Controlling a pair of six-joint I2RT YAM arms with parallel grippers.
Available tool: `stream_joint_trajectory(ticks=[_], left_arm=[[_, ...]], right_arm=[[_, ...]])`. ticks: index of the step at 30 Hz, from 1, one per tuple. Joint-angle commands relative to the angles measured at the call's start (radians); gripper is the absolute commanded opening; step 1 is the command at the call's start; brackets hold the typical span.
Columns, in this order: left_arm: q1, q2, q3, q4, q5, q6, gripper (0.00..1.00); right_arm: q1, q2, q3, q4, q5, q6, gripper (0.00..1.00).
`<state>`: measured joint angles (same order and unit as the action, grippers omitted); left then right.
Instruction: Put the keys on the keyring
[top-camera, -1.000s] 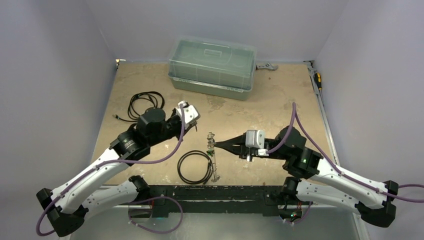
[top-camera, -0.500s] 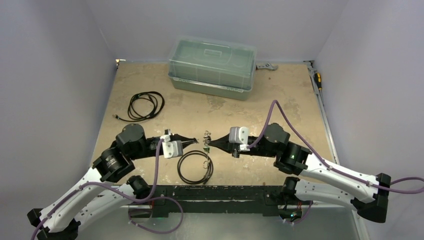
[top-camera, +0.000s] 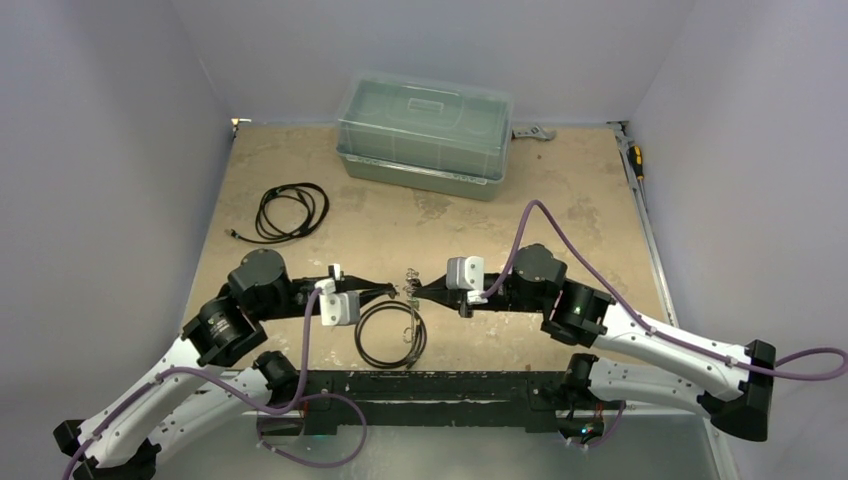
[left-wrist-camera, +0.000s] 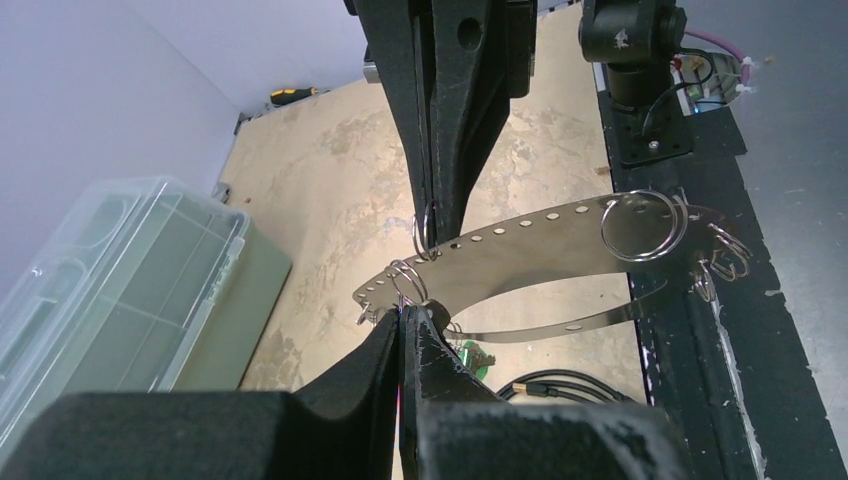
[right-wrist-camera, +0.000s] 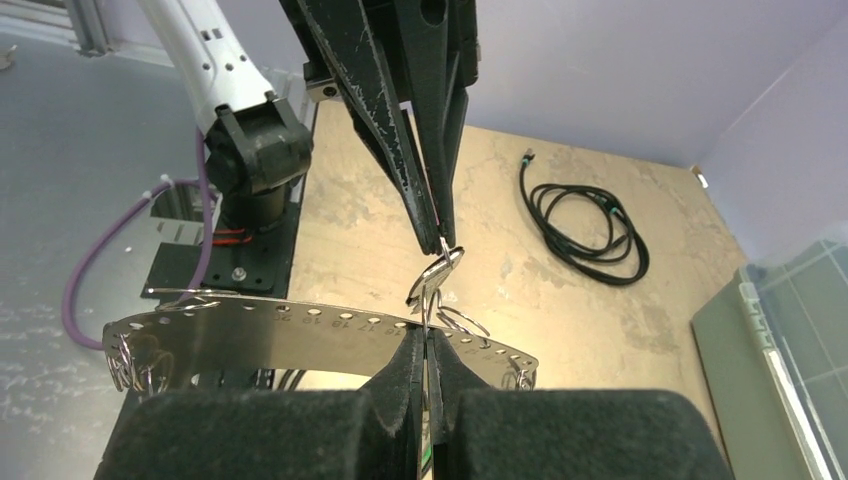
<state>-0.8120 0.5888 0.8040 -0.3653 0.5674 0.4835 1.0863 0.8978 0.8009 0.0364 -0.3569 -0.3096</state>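
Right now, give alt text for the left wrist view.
The left end effector, at the bottom edge, holds a small key, and the right end effector, pointing down from the top, clamps a curved, silvery, perforated metal keyring above the tan table. A clear plastic box sits left.

Overhead plus two opposed wrist close-ups
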Motion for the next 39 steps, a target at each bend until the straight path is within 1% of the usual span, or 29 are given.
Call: stream_joint_trajectory(ticks=[1,11,28,39], left_arm=[[-0.002,0.002,0.041,-0.008,0.054,0.025,0.0],[-0.002,0.037,0.115,-0.098,0.108,0.053,0.0],[-0.001,0.098,0.142,-0.144,0.194,0.046,0.0],[-0.001,0.116,0.142,-0.141,0.206,0.043,0.0]], right_arm=[[0.003,0.009,0.069,-0.007,-0.06,-0.026,0.0],[0.009,0.087,0.13,-0.111,-0.128,-0.054,0.0],[0.02,0.088,0.139,-0.128,-0.143,-0.051,0.0],[0.029,0.092,0.147,-0.138,-0.154,-0.051,0.0]])
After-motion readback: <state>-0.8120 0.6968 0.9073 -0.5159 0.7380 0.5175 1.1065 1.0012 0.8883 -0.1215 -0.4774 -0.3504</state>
